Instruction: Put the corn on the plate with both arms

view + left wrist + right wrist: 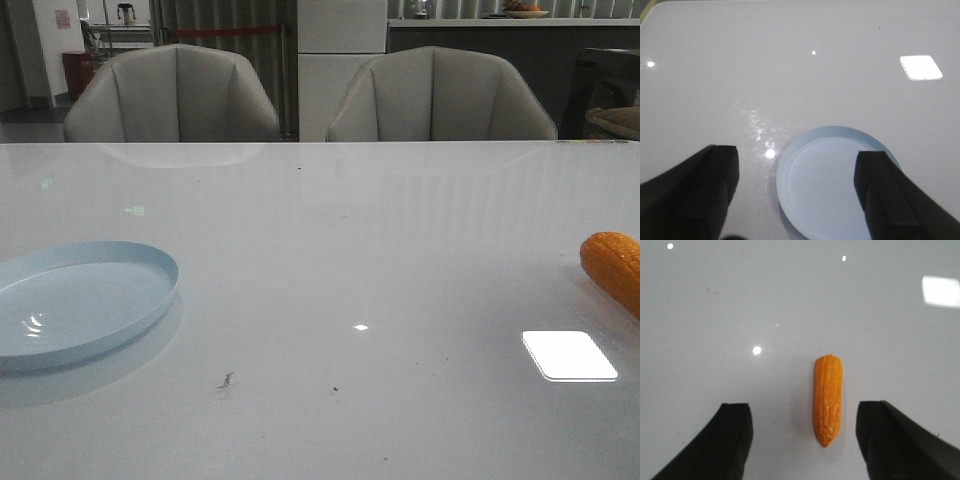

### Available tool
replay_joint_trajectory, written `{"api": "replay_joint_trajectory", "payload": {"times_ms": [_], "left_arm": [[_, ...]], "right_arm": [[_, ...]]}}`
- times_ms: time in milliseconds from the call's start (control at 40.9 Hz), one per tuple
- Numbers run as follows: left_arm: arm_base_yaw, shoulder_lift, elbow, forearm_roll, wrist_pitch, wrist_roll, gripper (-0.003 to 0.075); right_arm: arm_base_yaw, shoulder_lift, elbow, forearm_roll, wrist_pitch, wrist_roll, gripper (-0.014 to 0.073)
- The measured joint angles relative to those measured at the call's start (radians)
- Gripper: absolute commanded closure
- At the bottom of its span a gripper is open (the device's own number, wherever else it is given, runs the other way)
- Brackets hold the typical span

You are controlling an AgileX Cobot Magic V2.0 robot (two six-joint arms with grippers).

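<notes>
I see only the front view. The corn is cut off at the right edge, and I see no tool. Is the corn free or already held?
Observer: Free. In the right wrist view the corn lies whole on the table, and the right tool is open above it, one finger on each side, not touching.
Operator: And which way does it point?
Observer: Its tapered tip points toward the tool side of that view; the blunt end points away.
Operator: Where is the left tool?
Observer: The left tool is open above the plate, holding nothing. The part of the plate that shows is bare.
</notes>
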Motion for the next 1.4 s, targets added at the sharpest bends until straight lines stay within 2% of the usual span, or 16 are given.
{"api": "replay_joint_trajectory", "payload": {"times_ms": [294, 441, 783, 979, 1395], "left_arm": [[0.088, 0.403, -0.309, -0.002, 0.314, -0.048, 0.0174], [0.113, 0.633, -0.462, -0.002, 0.464, -0.052, 0.0174], [0.096, 1.063, -0.754, -0.012, 0.706, -0.052, 0.0174], [0.096, 1.169, -0.807, -0.007, 0.728, -0.052, 0.0174], [0.096, 1.181, -0.809, 0.039, 0.663, -0.052, 0.0195]], "right_arm": [[0.0, 0.141, -0.018, 0.007, 0.166, 0.051, 0.0046], [0.0, 0.153, -0.018, 0.012, 0.165, 0.054, 0.0046], [0.0, 0.153, -0.018, 0.015, 0.124, 0.056, 0.0046], [0.0, 0.153, -0.018, 0.016, 0.113, 0.057, 0.0046], [0.0, 0.153, -0.018, 0.016, 0.087, 0.057, 0.0046]]}}
